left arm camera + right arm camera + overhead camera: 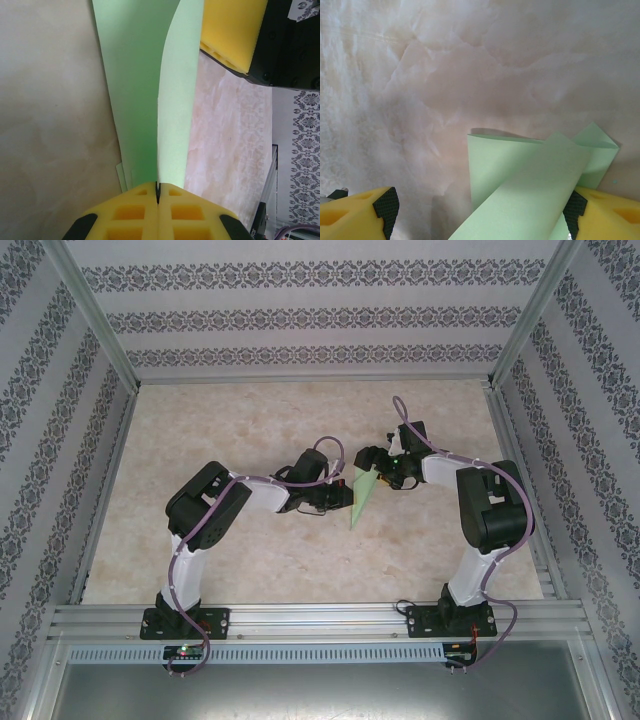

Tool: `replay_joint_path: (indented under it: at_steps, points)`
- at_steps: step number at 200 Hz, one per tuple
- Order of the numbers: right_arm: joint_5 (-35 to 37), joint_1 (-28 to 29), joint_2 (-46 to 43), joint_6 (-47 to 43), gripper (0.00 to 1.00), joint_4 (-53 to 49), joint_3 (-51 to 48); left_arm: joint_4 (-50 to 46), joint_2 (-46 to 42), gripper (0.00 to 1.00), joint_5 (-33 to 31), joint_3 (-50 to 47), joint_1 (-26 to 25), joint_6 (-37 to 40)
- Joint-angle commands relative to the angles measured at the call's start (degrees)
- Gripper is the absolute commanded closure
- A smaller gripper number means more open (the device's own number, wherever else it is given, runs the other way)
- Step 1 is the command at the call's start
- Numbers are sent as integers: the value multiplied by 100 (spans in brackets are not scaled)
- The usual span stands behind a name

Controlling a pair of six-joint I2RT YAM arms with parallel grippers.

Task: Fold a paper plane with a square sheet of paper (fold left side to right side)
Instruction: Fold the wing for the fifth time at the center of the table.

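Note:
The light green sheet of paper (361,496) is folded into a narrow pointed shape on the marble table between the two arms. My left gripper (158,192) is shut on its edge, its yellow fingers (130,215) pressed together with one flap (176,115) standing upright from the pinch. In the top view the left gripper (336,496) sits just left of the paper. My right gripper (480,222) stands open around the raised paper (530,185), which curls up and leans against its right finger (607,215). The right gripper (388,466) is at the paper's upper right.
The marble tabletop (250,420) stretches out behind and to the sides of the arms. Patterned walls (300,315) and aluminium rails (320,620) enclose it. The right gripper's yellow finger (232,30) hangs close over the paper in the left wrist view.

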Motion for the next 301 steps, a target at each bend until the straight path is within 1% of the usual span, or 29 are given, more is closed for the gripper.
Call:
replay_joint_path:
  at_steps: [1, 46, 83, 110, 129, 136, 147, 169, 190, 201, 211, 224, 301]
  points:
    - [99, 63, 190, -85, 13, -332, 2, -61, 180, 98, -6, 55, 78, 57]
    - [-16, 55, 140, -50, 13, -262, 51, -48, 310, 99, 14, 17, 78, 26]
    - [-8, -36, -218, -55, 13, -173, 55, -114, 364, 99, 3, -8, 78, 46]
    - [212, -138, -590, -99, 14, -373, 40, -111, 369, 99, 3, -5, 77, 34]
    - [478, -160, -824, -153, 18, -602, -36, -136, 374, 99, 3, 8, 73, 59]
    - [518, -160, -885, -151, 21, -633, -86, -148, 378, 99, 3, 17, 70, 57]
    - [470, -160, -957, -154, 30, -617, -143, -168, 381, 99, 3, 26, 64, 70]
    - [131, -113, -955, -39, 60, -416, -259, -217, 382, 99, 12, 67, 69, 101]
    - [28, 17, -796, -11, 84, -387, -296, -270, 377, 99, 12, 101, 56, 135]
    - [-7, 65, -674, 15, 92, -339, -318, -308, 380, 99, 12, 126, 60, 153]
    - [-70, 94, -553, 50, 96, -258, -320, -351, 381, 99, 3, 147, 51, 183]
    - [-153, 128, -433, 79, 98, -171, -303, -435, 379, 99, 3, 183, 42, 224]
    - [85, 217, -151, -165, 100, -488, -202, -718, 426, 99, -13, 341, 12, 332]
